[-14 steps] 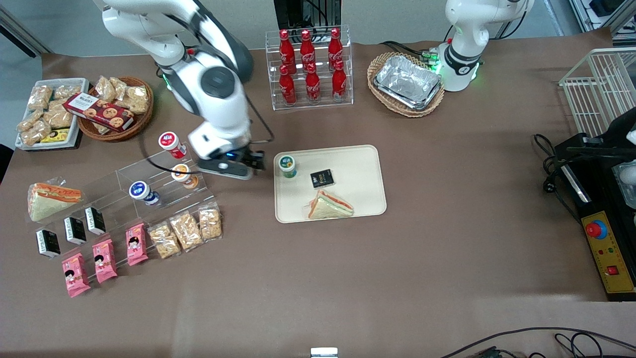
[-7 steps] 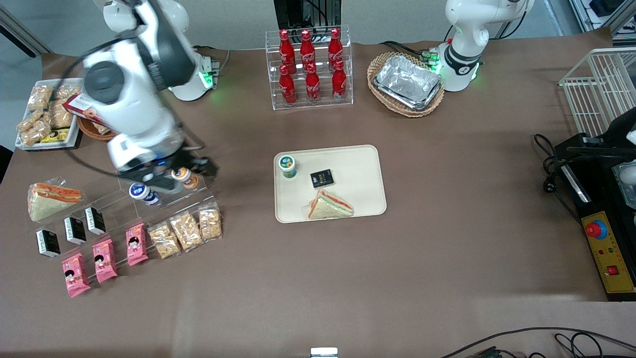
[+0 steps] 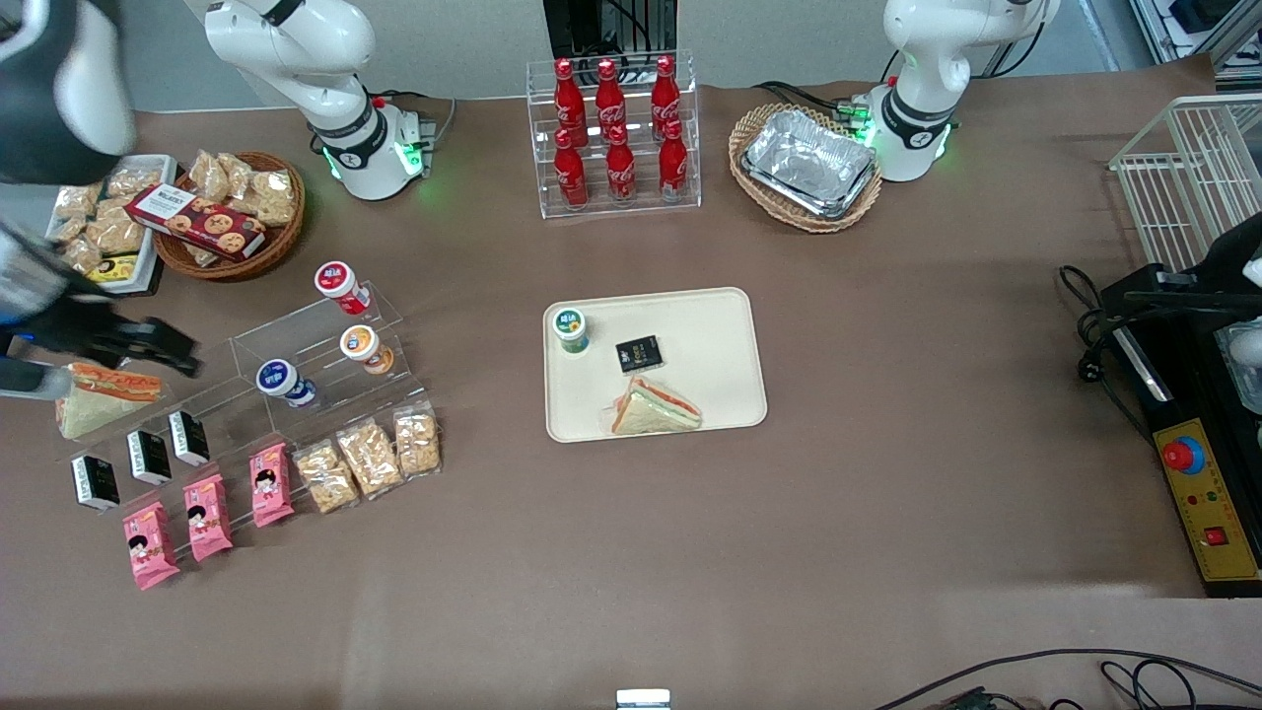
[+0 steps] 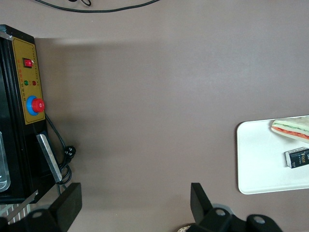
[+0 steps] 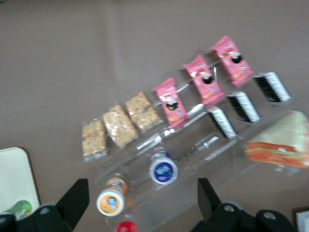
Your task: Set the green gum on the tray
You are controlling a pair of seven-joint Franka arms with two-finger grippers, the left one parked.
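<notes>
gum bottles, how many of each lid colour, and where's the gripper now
green gum: 1, on the tray
red gum: 1
orange gum: 1
blue gum: 1
total: 4
gripper: open, above the stand toward the working arm's end of the table

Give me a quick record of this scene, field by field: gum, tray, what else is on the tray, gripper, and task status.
gum: green gum stands upright on the tray, at the corner toward the working arm's end
tray: cream tray near the table's middle
also on tray: black packet and sandwich, both apart from the gum
gripper: gripper open, empty, at the working arm's end, above the acrylic stand
task status: gum lies on the tray, released
</notes>
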